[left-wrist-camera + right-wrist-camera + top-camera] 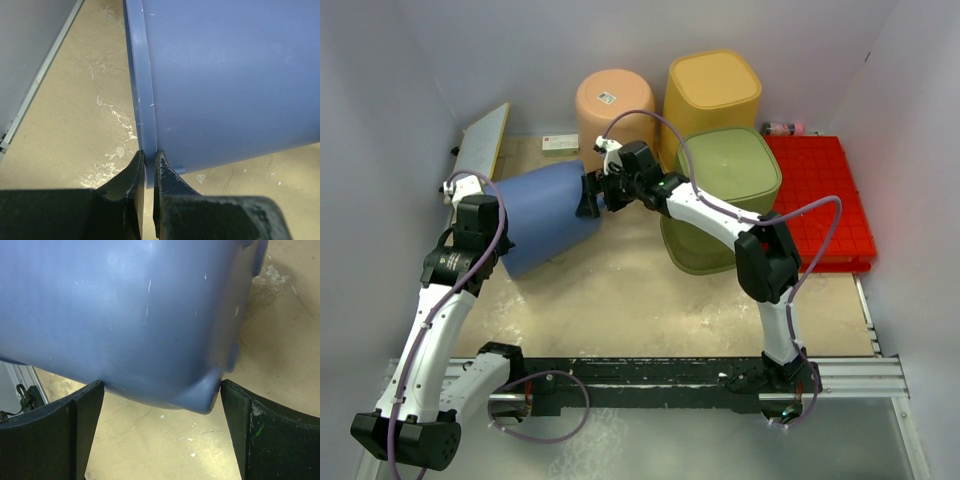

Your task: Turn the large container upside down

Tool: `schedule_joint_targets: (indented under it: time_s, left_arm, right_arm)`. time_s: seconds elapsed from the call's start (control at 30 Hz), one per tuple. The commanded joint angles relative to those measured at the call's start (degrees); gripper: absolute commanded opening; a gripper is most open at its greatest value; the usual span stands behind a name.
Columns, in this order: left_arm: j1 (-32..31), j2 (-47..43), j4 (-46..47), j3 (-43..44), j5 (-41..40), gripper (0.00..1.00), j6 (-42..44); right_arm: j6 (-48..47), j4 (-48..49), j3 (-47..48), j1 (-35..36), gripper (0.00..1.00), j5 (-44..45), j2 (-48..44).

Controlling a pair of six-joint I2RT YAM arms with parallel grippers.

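The large container [545, 215] is a blue tub lying tilted on its side at the left of the table, its open end toward the left wall. My left gripper [500, 238] is shut on the tub's rim [142, 100], and the left wrist view shows that thin rim pinched between the left gripper's [149, 165] two fingers. My right gripper [590, 195] is at the tub's closed bottom end. In the right wrist view the right gripper [160, 385] stands wide open, and the blue tub's [140, 315] lower corner sits between its fingers, touching the right finger.
Behind the tub stand a peach tub [615, 105], upside down, and a yellow tub [712, 95]. A green tub [725, 195] sits under the right arm, with a red crate [820, 195] to its right. A board [485, 140] leans at the left wall. Grey walls enclose the table.
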Motion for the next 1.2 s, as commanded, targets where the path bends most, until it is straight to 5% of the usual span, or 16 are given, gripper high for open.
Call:
schedule_joint_targets:
  time_s: [0.0,0.37,0.9,1.17]
  left_arm:
    - [0.2,-0.5,1.7,1.7,2.3,0.00,0.7]
    - [0.2,-0.1,7.3,-1.9,11.5,0.00,-3.3]
    - [0.1,-0.3,20.9,-8.7,21.5,0.00,-12.6]
    - [0.1,-1.6,16.4,-7.0,16.7,0.00,-10.6]
  right_arm:
    - [0.5,5.5,-1.6,0.4,1.00,-4.7,-2.8]
    - [7.0,11.5,-7.8,0.8,1.00,-13.9,-13.8]
    - [9.2,12.0,-10.2,3.3,1.00,-15.4,-20.9]
    - [1.9,0.0,-7.0,3.8,1.00,-3.2,-20.7]
